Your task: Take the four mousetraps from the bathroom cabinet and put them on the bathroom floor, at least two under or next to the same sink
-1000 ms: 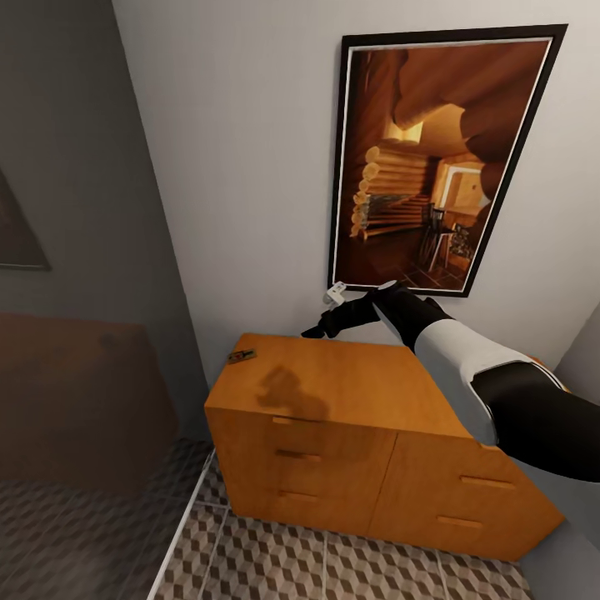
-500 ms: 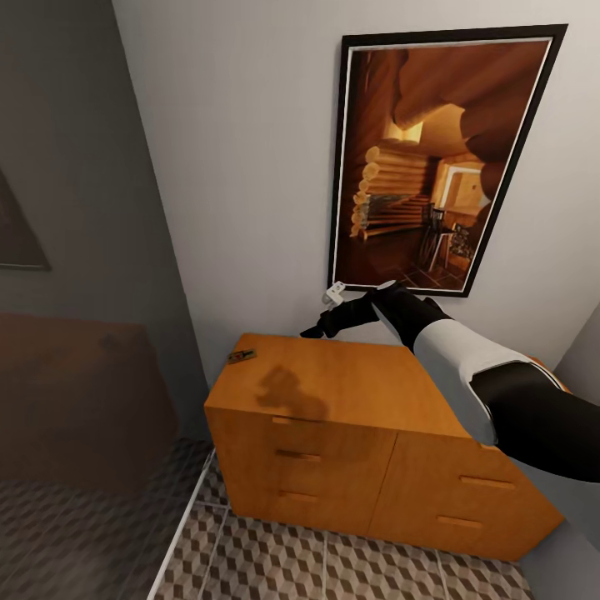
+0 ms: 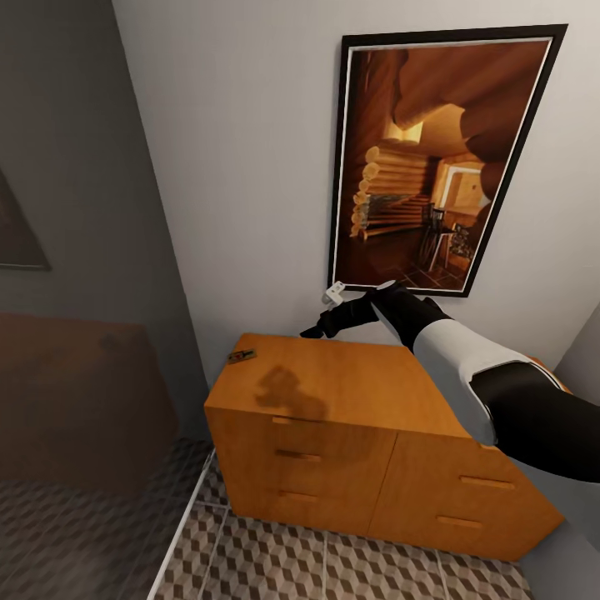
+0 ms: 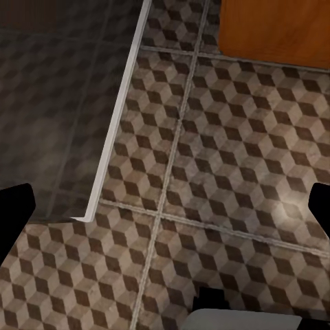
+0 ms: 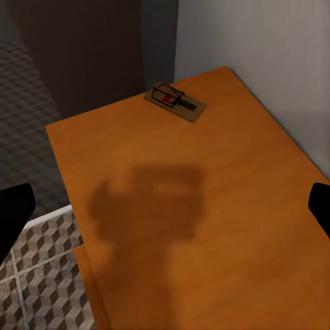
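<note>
Right gripper (image 3: 315, 331) spread above cabinet (image 3: 350, 392); mousetrap (image 3: 242, 357) at far corner.

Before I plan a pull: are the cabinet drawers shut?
Shut: every drawer front on the cabinet sits flush in the head view; one mousetrap lies on its top.

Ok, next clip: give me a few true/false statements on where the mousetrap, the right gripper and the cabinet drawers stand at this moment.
1. A mousetrap lies on the cabinet top near its far left corner. True.
2. The right gripper is shut on the mousetrap. False: it hovers above the cabinet top, open, apart from the trap, which lies flat on the wood.
3. The cabinet's drawers are all closed. True.
4. The mousetrap lies on the bathroom floor. False: it is on the cabinet top.
5. A framed picture hangs on the wall above the cabinet. True.
</note>
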Controlling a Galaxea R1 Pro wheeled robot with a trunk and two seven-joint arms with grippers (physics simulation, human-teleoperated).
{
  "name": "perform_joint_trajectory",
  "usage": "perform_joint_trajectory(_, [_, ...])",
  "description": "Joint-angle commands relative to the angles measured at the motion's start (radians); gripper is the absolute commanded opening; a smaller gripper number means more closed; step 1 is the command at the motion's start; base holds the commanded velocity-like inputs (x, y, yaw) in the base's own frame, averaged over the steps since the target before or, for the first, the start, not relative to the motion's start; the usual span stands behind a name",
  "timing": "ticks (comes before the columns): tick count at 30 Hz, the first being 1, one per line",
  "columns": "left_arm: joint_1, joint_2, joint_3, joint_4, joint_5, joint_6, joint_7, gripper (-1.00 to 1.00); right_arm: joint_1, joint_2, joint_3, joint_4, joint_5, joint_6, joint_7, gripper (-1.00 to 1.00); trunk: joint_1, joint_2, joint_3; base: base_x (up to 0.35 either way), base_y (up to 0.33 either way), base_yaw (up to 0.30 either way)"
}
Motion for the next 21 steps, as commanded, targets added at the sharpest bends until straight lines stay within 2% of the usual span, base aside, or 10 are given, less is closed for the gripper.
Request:
perform_joint_trajectory(1, [-0.001,-0.001,-0.008,0.003,-0.001,-0.004,0.005,1.0,-0.001,0.0,-0.005,-0.001,0.007,0.007,0.004,1.0,0.001,-0.002,-0.002,0.0,0.0,0.0])
perform_joint_trajectory(15, [-0.001,-0.001,-0.008,0.003,-0.001,-0.004,0.005,1.0,0.0,0.005,-0.005,0.027,0.006,0.005,0.004,1.0,0.001,-0.002,-0.002,0.0,0.0,0.0])
perform_joint_trajectory(21, [-0.001,-0.001,-0.008,0.003,-0.001,-0.004,0.005,1.0,0.0,0.011,-0.005,0.042,0.006,-0.027,0.004,1.0,0.001,-0.002,-0.002,0.0,0.0,0.0])
